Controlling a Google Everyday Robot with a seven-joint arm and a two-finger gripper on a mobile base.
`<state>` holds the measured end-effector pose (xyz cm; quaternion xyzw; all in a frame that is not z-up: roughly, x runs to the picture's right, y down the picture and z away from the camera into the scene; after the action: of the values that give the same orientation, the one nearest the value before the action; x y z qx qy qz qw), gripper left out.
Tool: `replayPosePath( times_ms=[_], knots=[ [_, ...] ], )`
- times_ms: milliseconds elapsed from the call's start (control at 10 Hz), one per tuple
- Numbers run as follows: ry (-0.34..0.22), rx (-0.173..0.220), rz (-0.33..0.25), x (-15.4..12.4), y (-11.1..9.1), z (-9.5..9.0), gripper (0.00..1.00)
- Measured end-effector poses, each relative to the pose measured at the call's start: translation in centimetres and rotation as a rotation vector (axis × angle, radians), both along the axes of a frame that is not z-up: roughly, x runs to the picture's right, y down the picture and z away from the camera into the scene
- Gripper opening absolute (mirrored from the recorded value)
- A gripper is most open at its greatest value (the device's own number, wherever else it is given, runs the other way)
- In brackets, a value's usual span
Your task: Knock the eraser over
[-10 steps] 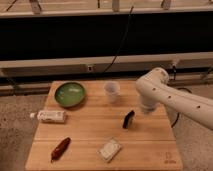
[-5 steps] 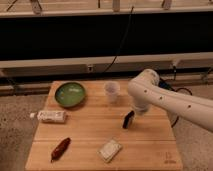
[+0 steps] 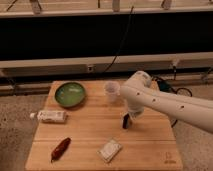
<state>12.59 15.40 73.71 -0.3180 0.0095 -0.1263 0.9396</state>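
Note:
The eraser [image 3: 126,121] is a small black oblong block that stands upright on the wooden table [image 3: 90,132], right of centre. My white arm comes in from the right, and its wrist end hangs directly over the eraser. The gripper [image 3: 131,114] sits just above and behind the eraser, mostly hidden by the arm.
A green bowl [image 3: 70,94] sits at the table's back left and a clear cup [image 3: 112,89] at the back centre, close to my arm. A white tube [image 3: 51,116] lies at the left edge, a red-brown elongated thing [image 3: 60,148] at the front left, a pale block [image 3: 109,150] at the front centre.
My arm has swung left, and its wrist end now sits over the eraser. The eraser has stayed upright in the same spot.

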Motion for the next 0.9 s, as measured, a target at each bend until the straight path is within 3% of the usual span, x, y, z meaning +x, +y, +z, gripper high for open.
replayPosePath(
  times_ms=[100,900],
  knots=[
    [-0.011,0.003,-0.008,-1.2,0.0,0.0,0.00],
    [-0.030,0.002,-0.047,-3.3,-0.1,-0.1,0.00]
  ],
)
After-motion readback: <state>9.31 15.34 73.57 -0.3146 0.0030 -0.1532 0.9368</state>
